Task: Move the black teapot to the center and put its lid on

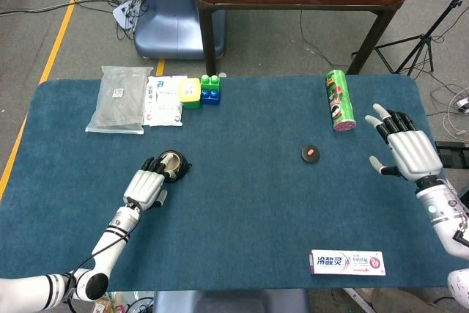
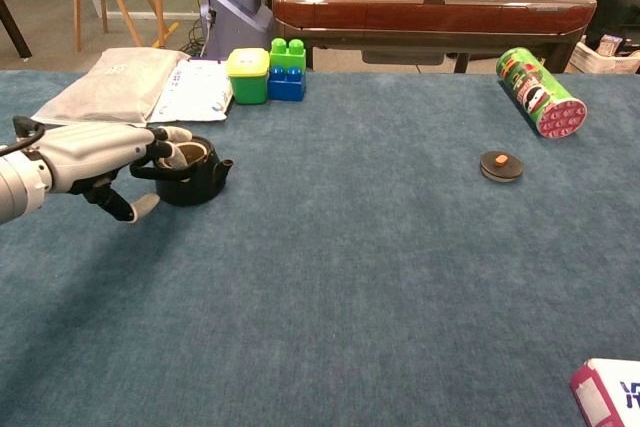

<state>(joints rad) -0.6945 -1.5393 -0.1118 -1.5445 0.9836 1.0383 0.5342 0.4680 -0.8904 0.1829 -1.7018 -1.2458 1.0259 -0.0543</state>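
The left robot hand (image 1: 146, 187) lay against the black teapot (image 1: 174, 166), fingertips (image 2: 168, 137) reaching over its open rim; whether they gripped it could not be told. The teapot stood upright on the blue table (image 1: 242, 218), uncovered, just ahead of that hand. The lid (image 1: 311, 154) lay flat on the table well to the inner side of the right robot hand (image 1: 405, 153), which was held wide, fingers spread, holding nothing. A green can (image 1: 338, 100) lay on its side ahead of the right robot hand.
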